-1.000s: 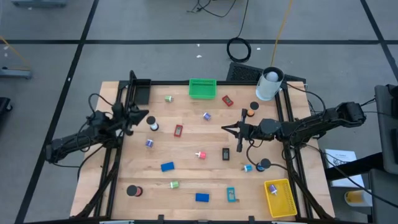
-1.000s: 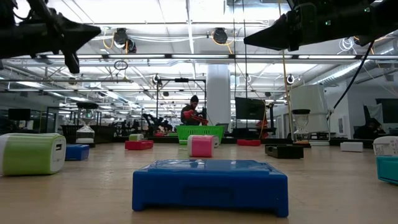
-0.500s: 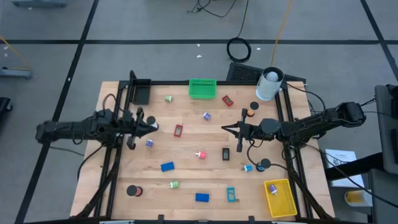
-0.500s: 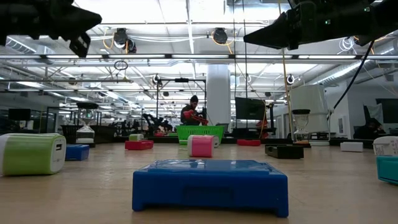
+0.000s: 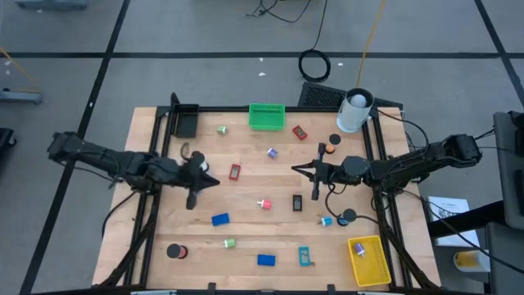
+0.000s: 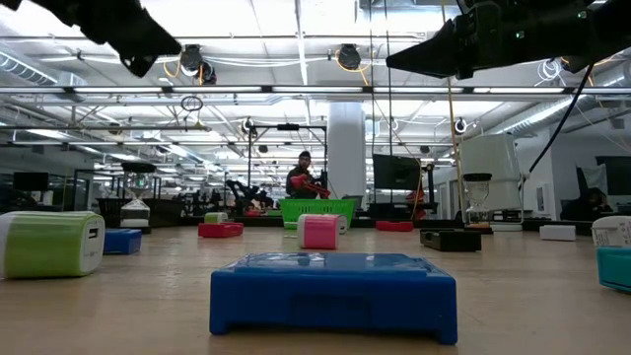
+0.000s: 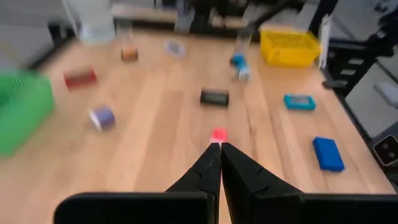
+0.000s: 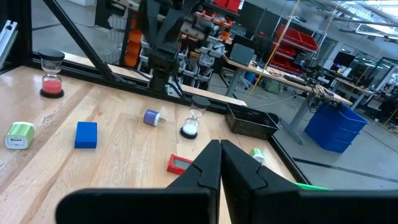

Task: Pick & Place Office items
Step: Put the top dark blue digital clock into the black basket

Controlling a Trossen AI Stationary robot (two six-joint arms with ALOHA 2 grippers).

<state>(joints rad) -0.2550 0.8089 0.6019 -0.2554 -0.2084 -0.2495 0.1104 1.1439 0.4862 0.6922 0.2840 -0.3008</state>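
Swinging inward from the table's nine o'clock edge, left gripper [image 5: 214,181] now hovers closed and empty, the pink charger plug lying toward its four o'clock, while right gripper [image 5: 296,169] waits pinched shut, empty.

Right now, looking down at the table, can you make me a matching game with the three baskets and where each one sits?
Things:
1. green basket
2. yellow basket
3. black basket

Places:
A. near corner on the right arm's side
B. far corner on the left arm's side
C. middle of the far edge

Pairs: 1-C, 2-A, 3-B
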